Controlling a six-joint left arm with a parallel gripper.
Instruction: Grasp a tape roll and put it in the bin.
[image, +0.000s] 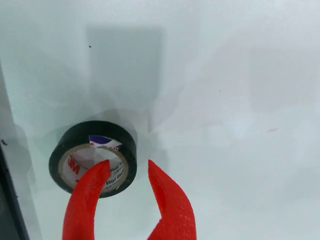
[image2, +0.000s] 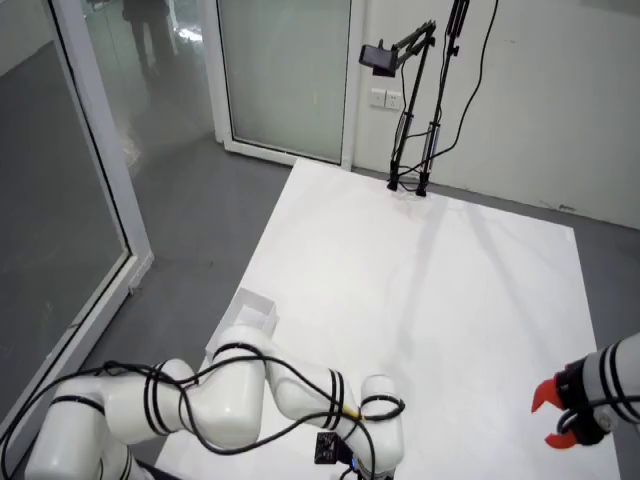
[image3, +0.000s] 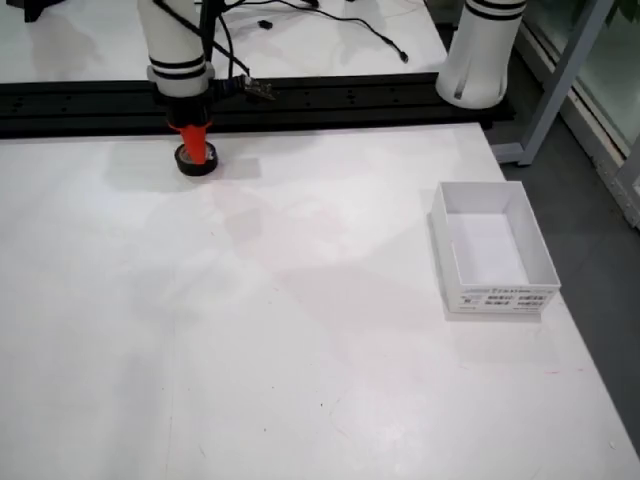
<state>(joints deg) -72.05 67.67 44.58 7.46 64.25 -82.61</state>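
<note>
A black tape roll (image: 93, 159) with a pale printed core lies flat on the white table in the wrist view. My red gripper (image: 126, 167) is open right over it. The left fingertip (image: 100, 170) hangs over the roll's hole and the right fingertip stands outside the roll's right wall. From the front view, the gripper (image3: 196, 148) points straight down onto the roll (image3: 198, 165) at the table's far left. The white bin (image3: 490, 245) stands open far to the right. In the high view my gripper (image2: 550, 418) is at the bottom centre; I cannot make out the roll there.
A black rail (image3: 350, 100) runs along the table's far edge just behind the roll. The table's dark edge (image: 10, 205) lies close to the left of the roll. A second white arm (image2: 230, 400) is at the right edge of the high view. A camera stand (image2: 410, 120) rises at the far end.
</note>
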